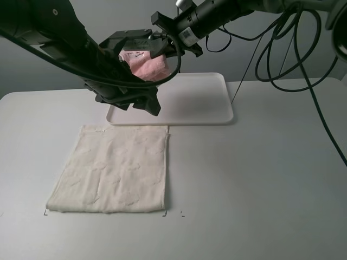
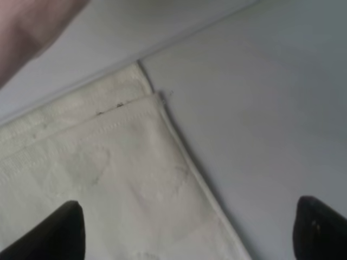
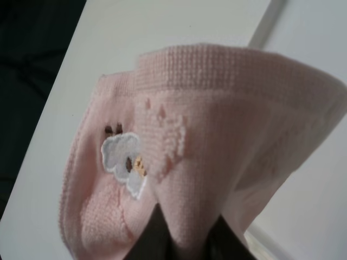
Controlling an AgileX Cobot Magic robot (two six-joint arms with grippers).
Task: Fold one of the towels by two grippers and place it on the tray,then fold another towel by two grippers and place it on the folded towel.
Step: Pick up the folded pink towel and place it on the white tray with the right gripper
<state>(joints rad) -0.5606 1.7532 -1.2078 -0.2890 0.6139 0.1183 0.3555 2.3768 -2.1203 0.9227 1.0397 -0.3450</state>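
Note:
The pink towel [image 1: 147, 66] hangs bunched above the left end of the white tray [image 1: 201, 98], with my right gripper [image 1: 164, 47] shut on it. In the right wrist view the pink towel [image 3: 217, 124] fills the frame, its folds pinched in the right gripper [image 3: 187, 241]. The cream towel [image 1: 113, 168] lies flat on the table in front of the tray. My left gripper [image 1: 142, 103] hovers open over the tray's near left corner, just past the cream towel's far edge. In the left wrist view the left gripper [image 2: 190, 233] holds nothing, its black fingertips [image 2: 59, 233] wide apart above a corner of the cream towel [image 2: 108, 179].
The white table [image 1: 260, 184] extends to the right of the cream towel. Black cables [image 1: 303, 65] loop down from the right arm to the right of the tray. The left arm's dark body [image 1: 70, 43] crosses the back left.

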